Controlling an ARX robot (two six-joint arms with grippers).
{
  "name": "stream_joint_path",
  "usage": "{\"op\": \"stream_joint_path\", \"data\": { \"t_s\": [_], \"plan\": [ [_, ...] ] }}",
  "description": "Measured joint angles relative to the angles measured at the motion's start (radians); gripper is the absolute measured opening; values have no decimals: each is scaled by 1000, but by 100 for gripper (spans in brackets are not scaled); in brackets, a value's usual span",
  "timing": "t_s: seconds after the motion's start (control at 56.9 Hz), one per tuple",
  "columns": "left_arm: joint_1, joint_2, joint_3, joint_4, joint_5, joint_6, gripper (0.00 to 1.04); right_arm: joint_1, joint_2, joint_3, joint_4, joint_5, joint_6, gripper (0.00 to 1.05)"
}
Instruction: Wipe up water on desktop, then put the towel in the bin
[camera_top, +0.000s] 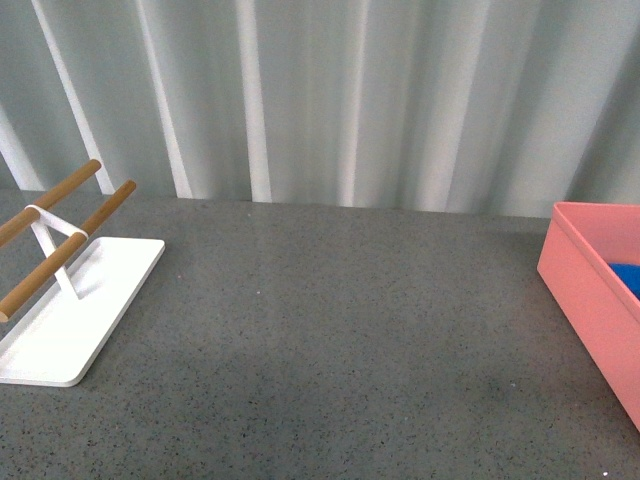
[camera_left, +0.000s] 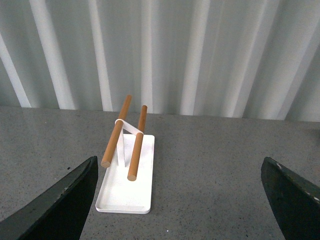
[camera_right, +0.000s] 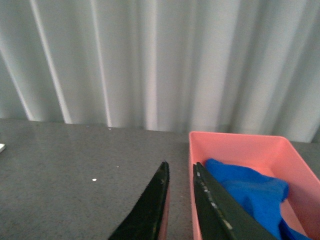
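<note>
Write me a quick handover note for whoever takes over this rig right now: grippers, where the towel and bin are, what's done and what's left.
Left gripper: open, empty, facing the white rack tray.
Right gripper: nearly closed, empty, by the near wall of the bin.
Towel: lying inside the bin, at the desktop's right edge.
Done: towel is binned; no puddle shows on the desktop.
Left: nothing obvious beyond parking both arms; check for streaks.
</note>
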Motion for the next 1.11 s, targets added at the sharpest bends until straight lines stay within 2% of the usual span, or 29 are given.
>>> {"op": "stream_joint_path", "data": {
  "t_s": [0.088,0.86,0.896,0.983,1.106],
  "plan": [
    [0,0,0,0,0,0,98,-63,-37,-22,-1,-37,1,3],
    [0,0,0,0,1,0,98,-74,-269,-138,-90,-41,9,3],
    [0,0,0,0,1,0,98,-74,-282,-138,-103,-41,9,3],
    [0,0,0,0,1,0,98,-74,-397,-138,-254,-41,10,3],
    [0,0,0,0,1,0,98,-74,-445,-138,-270,-40,11,3]
  ]
}}
